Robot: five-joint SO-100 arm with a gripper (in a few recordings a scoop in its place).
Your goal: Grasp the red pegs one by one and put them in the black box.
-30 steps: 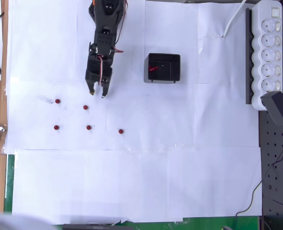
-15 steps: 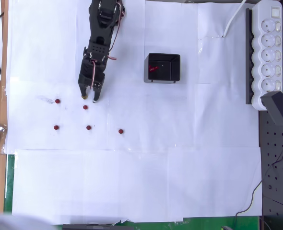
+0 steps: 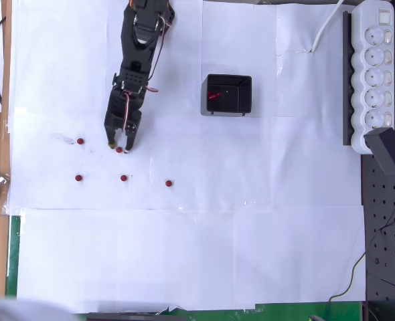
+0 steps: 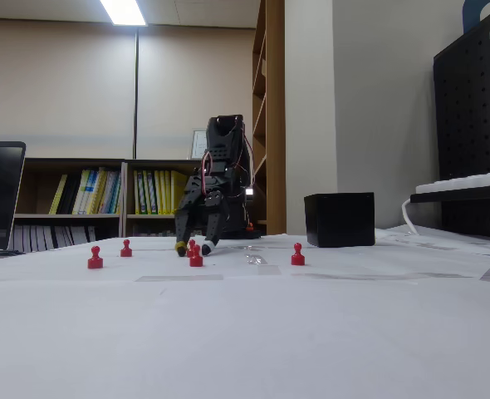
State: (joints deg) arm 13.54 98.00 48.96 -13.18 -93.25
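Note:
Several small red pegs stand on the white paper. In the overhead view one peg [image 3: 119, 150] lies between the fingertips of my black gripper [image 3: 119, 146], which is open and lowered around it. The fixed view shows this peg [image 4: 191, 245] between the open gripper's [image 4: 193, 248] tips. Other pegs stand at the left [image 3: 80, 141], lower left [image 3: 78, 178], just below the gripper [image 3: 123, 178] and lower right [image 3: 168, 182]. The black box [image 3: 244, 100] sits to the right of the arm, with something red [image 3: 214, 95] inside at its left. In the fixed view the box [image 4: 339, 219] stands right of the arm.
A white power strip [image 3: 377, 67] and a black pegboard [image 3: 385, 221] line the right edge. A table edge with cables runs down the left side [image 3: 3, 100]. White paper stretches open below the pegs [image 3: 184, 261].
The gripper has swung left and down the overhead picture, from beside the upper pegs to straddling the peg at the top of the middle column. The pegs have not moved.

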